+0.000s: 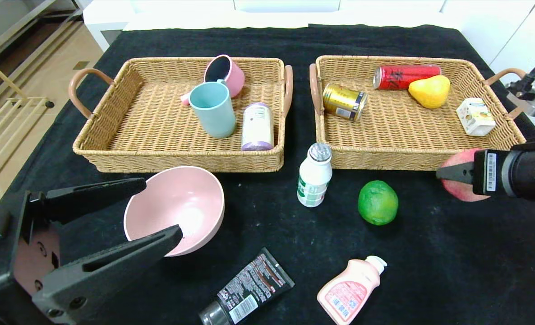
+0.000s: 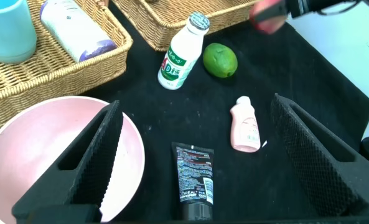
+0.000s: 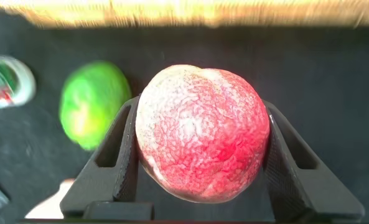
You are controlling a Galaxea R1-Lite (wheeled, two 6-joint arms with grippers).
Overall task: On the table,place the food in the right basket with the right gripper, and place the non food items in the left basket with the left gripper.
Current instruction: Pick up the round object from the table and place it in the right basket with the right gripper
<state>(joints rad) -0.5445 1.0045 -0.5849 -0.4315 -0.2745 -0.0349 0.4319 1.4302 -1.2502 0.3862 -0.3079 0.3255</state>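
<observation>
My right gripper [image 1: 443, 174] is shut on the pink-red peach [image 1: 460, 159], held just in front of the right basket's [image 1: 385, 159] front right corner; the wrist view shows the peach [image 3: 200, 134] between both fingers. The lime [image 1: 377, 202] and the white bottle [image 1: 315, 176] stand on the black table [image 1: 452, 253] in front of that basket. My left gripper [image 1: 161, 207] is open, with one finger over the pink bowl [image 1: 182, 194] at the front left. The black tube [image 1: 249, 289] and the pale pink bottle [image 1: 351, 289] lie near the front edge. The left basket [image 1: 177, 160] is behind the bowl.
The left basket holds a teal cup [image 1: 213, 110], a pink cup [image 1: 226, 72] and a white-purple canister [image 1: 257, 126]. The right basket holds a gold can [image 1: 344, 101], a red can [image 1: 405, 76], a yellow pear [image 1: 430, 91] and a small white carton [image 1: 475, 117].
</observation>
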